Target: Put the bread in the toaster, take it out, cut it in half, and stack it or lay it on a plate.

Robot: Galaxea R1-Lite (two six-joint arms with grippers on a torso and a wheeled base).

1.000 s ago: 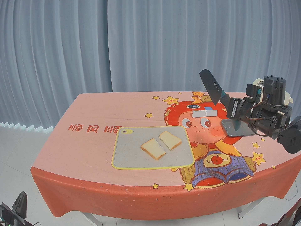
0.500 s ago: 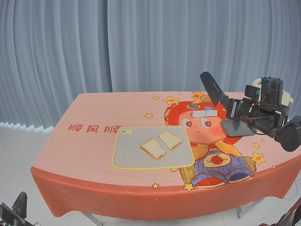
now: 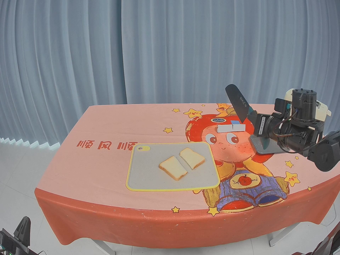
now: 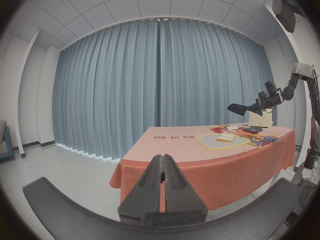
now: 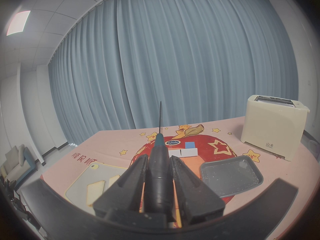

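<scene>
**Knife aloft over the tray, bread already halved**

- Right fingers (image 5: 143,165) pinch the handle of the knife (image 3: 238,101). The blade runs up and away from the fingertips, slanting toward the left-arm side.
- The grey tray (image 3: 259,147) sits on the bench (image 3: 106,131) directly below these fingers. The toaster (image 5: 273,125) stands beyond them on the outer side.
- A small white and blue block (image 3: 231,126) lies just ahead of and below the blade.
- The bread is in two halves (image 3: 173,167) (image 3: 192,158), flat on the cutting board (image 3: 148,174). They lie low and well off to the left-arm side of the right fingers, with a narrow gap between them.
- Left fingers (image 4: 158,165) are pressed together on nothing, hanging low and well short of the bench edge.

Judged stage: cut done, plating not yet begun.

Risks from here:
- The knife is gripped at the handle alone with the long blade out ahead. A quick wrist turn could twist it in the pinch or let it slip.
- Parking it on the tray would take up the spot the bread needs.
- A low sweep could clip the block.
- The halves lie flat and close. Fingers coming in shallow may shove one across the board or nudge its neighbour rather than lift it.
- A hard squeeze would likely crush the toast.
- The left arm has a long reach in, so it may misjudge the bench edge.
</scene>
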